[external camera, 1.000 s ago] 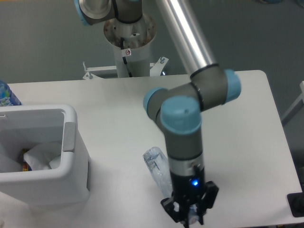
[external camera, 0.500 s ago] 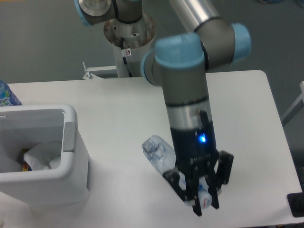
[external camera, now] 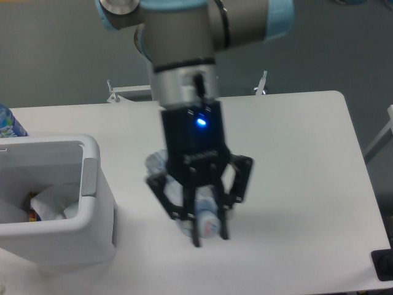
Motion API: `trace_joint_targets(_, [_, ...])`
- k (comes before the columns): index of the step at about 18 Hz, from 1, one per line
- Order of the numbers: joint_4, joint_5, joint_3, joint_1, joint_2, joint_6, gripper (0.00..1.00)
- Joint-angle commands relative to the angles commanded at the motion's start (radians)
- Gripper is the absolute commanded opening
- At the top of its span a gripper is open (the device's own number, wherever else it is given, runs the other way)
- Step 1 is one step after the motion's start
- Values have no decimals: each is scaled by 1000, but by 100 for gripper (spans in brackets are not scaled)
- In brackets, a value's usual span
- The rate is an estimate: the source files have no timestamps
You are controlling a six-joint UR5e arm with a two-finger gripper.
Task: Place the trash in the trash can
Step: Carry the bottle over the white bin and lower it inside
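My gripper (external camera: 207, 233) hangs above the middle of the table, shut on the crushed clear bottle (external camera: 204, 216), one piece of the trash. The bottle is lifted off the table; its far end (external camera: 157, 162) sticks out behind the gripper body on the left, and its capped end shows between the fingers. The white trash can (external camera: 92, 216) stands at the left edge, well to the left of the gripper. Crumpled pale material (external camera: 54, 203) lies inside it. The see-through wrapper cannot be made out.
The arm's grey and blue links (external camera: 202, 31) and its base post fill the top centre. A blue printed object (external camera: 8, 123) pokes in at the far left behind the can. A dark block (external camera: 384, 264) sits at the lower right edge.
The gripper has risen off the table with the bottle and carried it left and back, from the front right of the table toward the middle, closer to the can.
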Motion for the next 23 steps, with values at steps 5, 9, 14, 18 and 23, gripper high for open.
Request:
trace_joint_targets(5, [0,3,-5,-41,17,-5,17])
trace_joint_targets(9, [0,2,-3,-58,37,-6,18])
trace_joint_targets(14, [2,-2,-2,-129,37,0,17])
trace_joint_targets(18, [2,-3,-2,-181,12,2,17])
trace_joint_targets(23, [2,-3,3,-215,-31,2,18])
